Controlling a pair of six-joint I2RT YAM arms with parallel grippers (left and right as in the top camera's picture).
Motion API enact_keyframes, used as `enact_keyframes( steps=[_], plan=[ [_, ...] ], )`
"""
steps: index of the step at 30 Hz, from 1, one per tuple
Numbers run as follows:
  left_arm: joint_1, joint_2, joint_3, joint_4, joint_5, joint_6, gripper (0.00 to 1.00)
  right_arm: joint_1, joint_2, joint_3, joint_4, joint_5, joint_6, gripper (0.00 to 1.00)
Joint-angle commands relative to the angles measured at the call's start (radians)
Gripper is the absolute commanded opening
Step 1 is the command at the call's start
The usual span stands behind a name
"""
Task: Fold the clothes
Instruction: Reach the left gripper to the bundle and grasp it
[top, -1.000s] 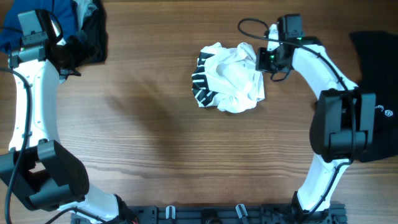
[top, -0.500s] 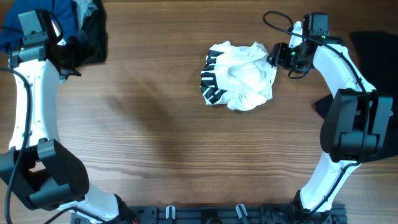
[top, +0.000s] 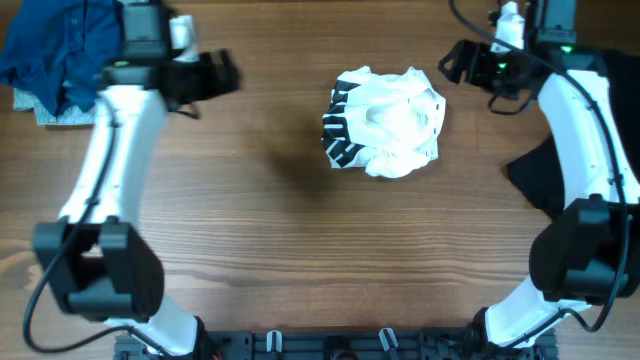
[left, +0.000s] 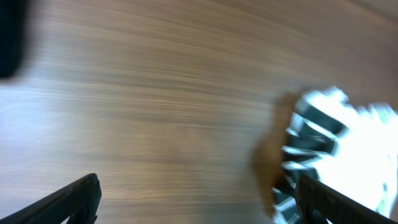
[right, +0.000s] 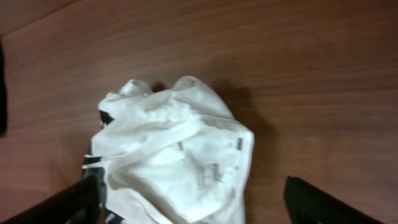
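Overhead cam: the left arm runs up the left side and bends in. The left claw (top: 222, 72) points right over the bare desk (top: 250, 230), spread wide and holding nothing. The right arm arches up the right side. The right claw (top: 452, 63) aims left, wide open and empty too, just beside the far-right edge of the crumpled white shirt (top: 390, 120) sitting mid-desk. Blue clothes (top: 55, 50) are far left, and a black garment (top: 525, 175) is on the right.

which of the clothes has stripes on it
The crumpled white shirt mid-table: black-and-white stripes on its left edge. The blue garment at far left and black garment at right show none.
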Motion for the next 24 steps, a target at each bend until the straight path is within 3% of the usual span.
enact_keyframes(
  steps=[1, 2, 8, 13, 24],
  plan=[
    [-0.155, 0.077, -0.003, 0.059, 0.032, 0.094, 1.0, -0.079, 0.002, 0.01, -0.023, 0.001, 0.014, 1.0],
    [-0.244, 0.126, -0.003, 0.121, 0.032, 0.166, 1.0, -0.109, 0.002, 0.01, -0.033, -0.013, 0.013, 1.0],
    [-0.447, 0.272, -0.003, 0.314, 0.031, 0.315, 1.0, -0.15, 0.002, 0.009, -0.068, -0.01, 0.002, 0.99],
    [-0.535, 0.356, -0.003, 0.364, 0.014, 0.431, 1.0, -0.15, 0.003, 0.008, -0.073, -0.008, 0.003, 1.0],
    [-0.523, 0.436, -0.003, 0.278, -0.282, 0.471, 1.0, -0.15, 0.003, 0.008, -0.074, -0.008, 0.002, 0.99]
  ],
)
